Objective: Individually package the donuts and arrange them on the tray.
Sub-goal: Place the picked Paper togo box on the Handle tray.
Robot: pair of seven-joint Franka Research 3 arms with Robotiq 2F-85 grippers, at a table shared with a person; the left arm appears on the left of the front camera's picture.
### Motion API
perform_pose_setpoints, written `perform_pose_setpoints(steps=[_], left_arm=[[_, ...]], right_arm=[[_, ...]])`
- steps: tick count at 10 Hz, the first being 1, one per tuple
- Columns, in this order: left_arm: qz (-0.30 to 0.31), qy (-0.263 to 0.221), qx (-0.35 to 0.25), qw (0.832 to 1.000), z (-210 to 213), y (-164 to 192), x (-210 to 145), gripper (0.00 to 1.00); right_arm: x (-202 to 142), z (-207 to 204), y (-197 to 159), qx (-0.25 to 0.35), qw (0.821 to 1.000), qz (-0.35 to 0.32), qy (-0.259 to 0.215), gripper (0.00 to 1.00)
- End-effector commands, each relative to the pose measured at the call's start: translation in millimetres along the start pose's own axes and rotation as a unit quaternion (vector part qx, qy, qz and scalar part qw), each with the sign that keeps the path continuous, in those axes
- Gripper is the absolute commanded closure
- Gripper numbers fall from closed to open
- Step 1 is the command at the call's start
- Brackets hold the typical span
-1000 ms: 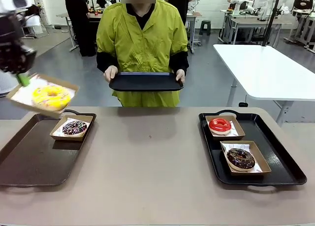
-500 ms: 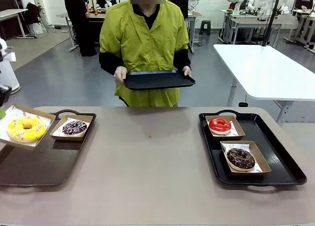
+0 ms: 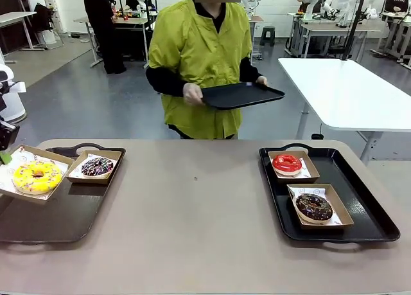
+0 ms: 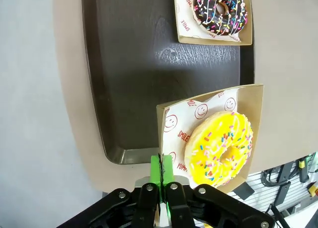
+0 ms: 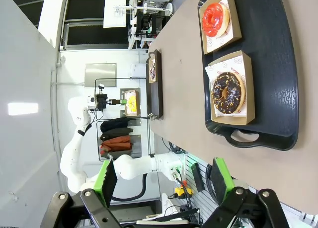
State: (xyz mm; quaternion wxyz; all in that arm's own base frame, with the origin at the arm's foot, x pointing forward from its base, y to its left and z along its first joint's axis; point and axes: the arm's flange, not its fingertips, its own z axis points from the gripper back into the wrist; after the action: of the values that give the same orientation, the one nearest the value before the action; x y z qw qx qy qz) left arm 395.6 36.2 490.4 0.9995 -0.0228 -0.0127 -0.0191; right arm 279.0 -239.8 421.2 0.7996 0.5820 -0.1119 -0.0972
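Note:
My left gripper [image 3: 4, 155] is shut on the rim of a paper-lined cardboard box [image 3: 23, 155] holding the yellow sprinkled donut [image 3: 36, 177], over the left end of the brown tray [image 3: 51, 211]. In the left wrist view the green pads [image 4: 167, 169] pinch the box edge [image 4: 162, 133] beside the yellow donut [image 4: 221, 148]. The boxed chocolate sprinkled donut [image 3: 97, 166] [image 4: 220, 9] sits at that tray's far corner. The red donut [image 3: 287, 163] [image 5: 216, 19] and dark chocolate donut [image 3: 314, 207] [image 5: 227, 92] lie in boxes on the black tray [image 3: 369, 211]. My right gripper [image 5: 165, 181] is open, off to the side of it, pointing nearly level.
A person in a yellow-green coat stands at the far side, holding a black tray [image 3: 241, 94] tilted to the right. A white table [image 3: 347, 89] stands at the back right. The tan tabletop [image 3: 192, 211] is bare between the two trays.
My left gripper has come down and to the left with the boxed yellow donut, to the brown tray's left end. The person has stepped right and swung the held tray that way.

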Motion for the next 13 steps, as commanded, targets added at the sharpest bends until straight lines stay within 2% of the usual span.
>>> perform_pose_setpoints(steps=[1, 6, 9, 13], left_arm=[[0.008, 0.001, 0.0, 1.0, 6, -1, -3, 0.99], [0.0, -0.002, 0.0, 1.0, 3, 0, -1, 0.99], [0.03, 0.001, -0.019, 0.999, -31, 15, -7, 0.99], [0.041, 0.007, -0.01, 0.999, -76, 11, -7, 0.99]], right_arm=[[-1, 0, 0, 0.006, 1.0, 0.0, 0.0, 0.0], [-1, 0, 0, 0.006, 1.0, 0.0, 0.0, 0.0], [-1, 0, 0, 0.006, 1.0, 0.0, 0.0, 0.0], [-1, 0, 0, 0.006, 1.0, 0.0, 0.0, 0.0]])
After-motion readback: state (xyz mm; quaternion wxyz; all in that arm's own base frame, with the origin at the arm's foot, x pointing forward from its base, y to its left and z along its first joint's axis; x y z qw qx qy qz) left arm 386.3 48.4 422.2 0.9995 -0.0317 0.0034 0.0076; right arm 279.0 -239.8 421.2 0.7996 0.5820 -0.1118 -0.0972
